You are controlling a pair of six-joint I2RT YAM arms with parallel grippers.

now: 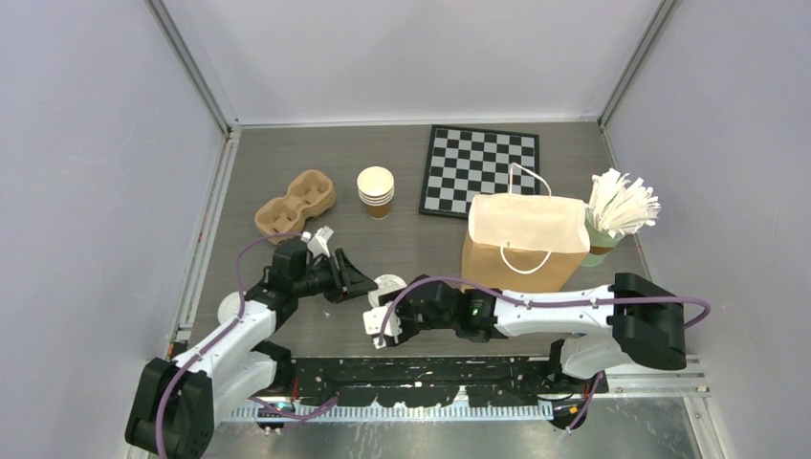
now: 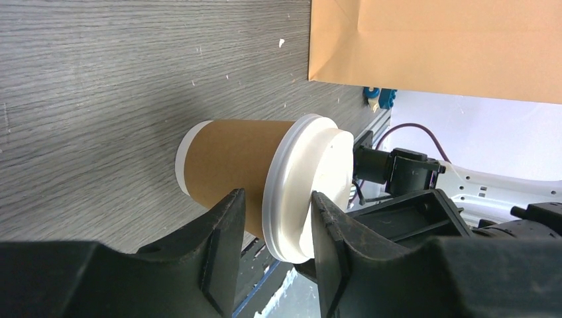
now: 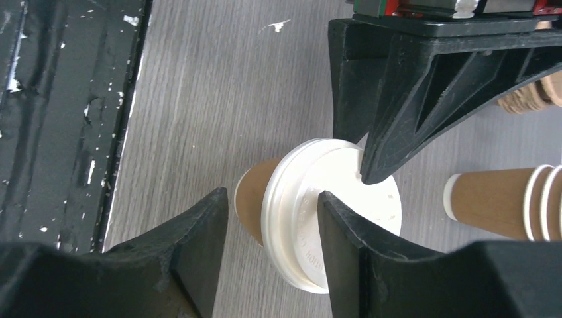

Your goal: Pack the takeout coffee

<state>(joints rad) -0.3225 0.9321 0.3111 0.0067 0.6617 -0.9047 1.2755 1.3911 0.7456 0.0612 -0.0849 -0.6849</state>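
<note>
The takeout coffee point(image 1: 388, 286), a tan paper cup with a white lid, stands on the table between both grippers. In the left wrist view the cup point(image 2: 232, 165) crosses the gap. My left gripper point(image 2: 275, 225) is open and straddles the lid rim, one finger point(image 2: 331, 232) against the lid's top, the other beside the cup wall. In the top view it point(image 1: 368, 284) comes in from the left. My right gripper point(image 1: 381, 320) is open on the near side. In its wrist view the coffee's lid rim sits between the open jaws point(image 3: 272, 225). The brown paper bag point(image 1: 524, 244) stands open to the right.
A stack of lidless tan cups point(image 1: 376, 191) and a pulp cup carrier point(image 1: 295, 204) sit at the back left. A chessboard point(image 1: 481, 170) lies behind the bag. A cup of white stirrers point(image 1: 617, 212) stands at the right wall. The black rail point(image 1: 430, 373) runs along the near edge.
</note>
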